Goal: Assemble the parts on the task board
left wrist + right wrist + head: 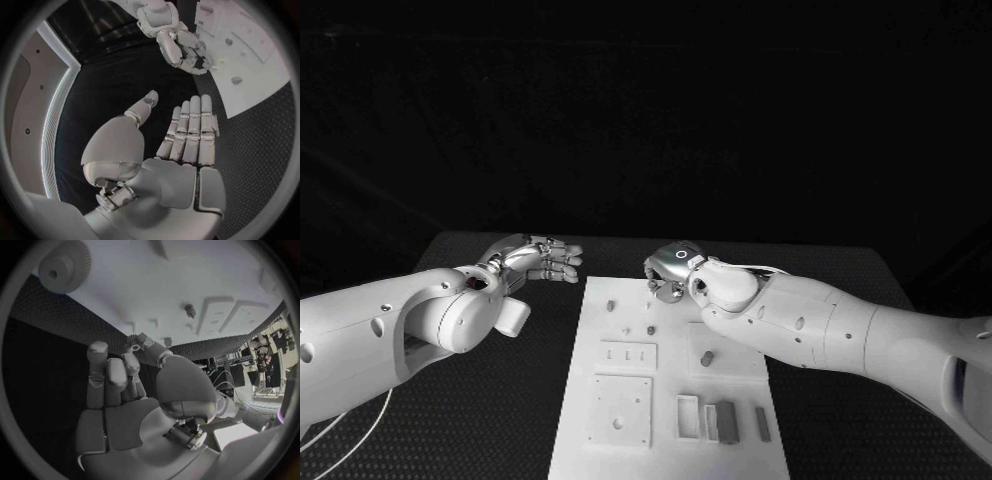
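The white task board (661,400) lies along the middle of the table. On it are small pegs (707,357), square plates (620,410) and several grey bars (718,422) near its front right. A toothed gear (62,270) lies flat on the board ahead of my right hand, and a peg (189,310) stands farther off. My right hand (672,270) hovers over the board's far end with its fingers bent down. Its thumb and one fingertip (139,342) are close together, and I cannot tell if anything is between them. My left hand (538,258) floats beside the board's far left corner, fingers straight, palm (181,150) bare.
Black textured table (488,420) surrounds the board on both sides. The two hands are about a hand's width apart at the far end; the right hand (181,47) shows ahead of my left palm.
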Robot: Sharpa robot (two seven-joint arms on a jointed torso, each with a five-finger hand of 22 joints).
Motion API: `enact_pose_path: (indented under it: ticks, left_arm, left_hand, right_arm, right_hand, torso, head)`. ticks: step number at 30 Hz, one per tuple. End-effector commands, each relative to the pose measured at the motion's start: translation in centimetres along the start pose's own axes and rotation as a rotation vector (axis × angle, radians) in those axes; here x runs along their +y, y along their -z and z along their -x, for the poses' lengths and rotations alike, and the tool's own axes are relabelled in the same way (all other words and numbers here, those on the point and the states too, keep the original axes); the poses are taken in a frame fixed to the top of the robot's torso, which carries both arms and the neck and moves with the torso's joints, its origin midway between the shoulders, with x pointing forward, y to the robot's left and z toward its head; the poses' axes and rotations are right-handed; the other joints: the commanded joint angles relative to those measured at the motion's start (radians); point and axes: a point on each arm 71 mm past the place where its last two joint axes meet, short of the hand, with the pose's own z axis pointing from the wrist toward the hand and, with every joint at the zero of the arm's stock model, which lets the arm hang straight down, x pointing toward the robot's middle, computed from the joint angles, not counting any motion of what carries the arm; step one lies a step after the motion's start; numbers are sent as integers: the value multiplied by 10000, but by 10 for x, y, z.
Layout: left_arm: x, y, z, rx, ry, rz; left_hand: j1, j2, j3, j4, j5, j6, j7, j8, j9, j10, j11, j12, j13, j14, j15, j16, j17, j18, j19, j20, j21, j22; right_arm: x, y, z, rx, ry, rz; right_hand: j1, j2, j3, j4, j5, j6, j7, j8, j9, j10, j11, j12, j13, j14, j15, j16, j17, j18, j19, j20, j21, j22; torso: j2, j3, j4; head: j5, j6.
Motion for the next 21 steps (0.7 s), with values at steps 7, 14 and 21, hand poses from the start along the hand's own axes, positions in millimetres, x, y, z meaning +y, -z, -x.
enact_pose_path:
  ticks: [7,14,21]
  left_arm:
    - [-7,0,-1,160,-30,-188]
    - [-9,0,0,148,-39,-208]
    - [-9,0,0,148,-43,-212]
  left_hand:
    - [-96,8,-61,-4,0,-67,9,-34,-13,-63,19,-53,-14,-44,43,-53,19,104,-69,-18,-44,-13]
    - [-96,5,-64,-6,0,-69,10,-36,-13,-64,21,-59,-15,-45,44,-60,24,104,-70,-17,-48,-14]
    - [-97,2,-67,-7,0,-70,11,-39,-14,-66,23,-68,-16,-45,45,-68,31,104,-70,-16,-53,-14]
  right_arm:
    - [8,-3,2,-219,509,118]
    - [8,-2,-2,28,558,104]
    - [7,-1,-6,239,568,103]
  right_hand:
    - [-45,-75,26,50,25,130,41,-20,10,0,-52,-78,-23,20,-65,52,-10,684,-2,-64,39,212]
    - [-48,-99,30,49,23,130,41,-26,13,6,-52,-86,-29,19,-65,54,-11,684,-1,-64,40,210]
    - [-53,-102,35,55,23,134,41,-28,15,20,-52,-80,-25,18,-65,56,-12,684,1,-63,41,209]
  torso:
    - [61,-30,37]
    - [81,-32,35]
    - [85,-17,9]
  head:
    - [-10,11]
    - [12,-18]
    - [55,-40]
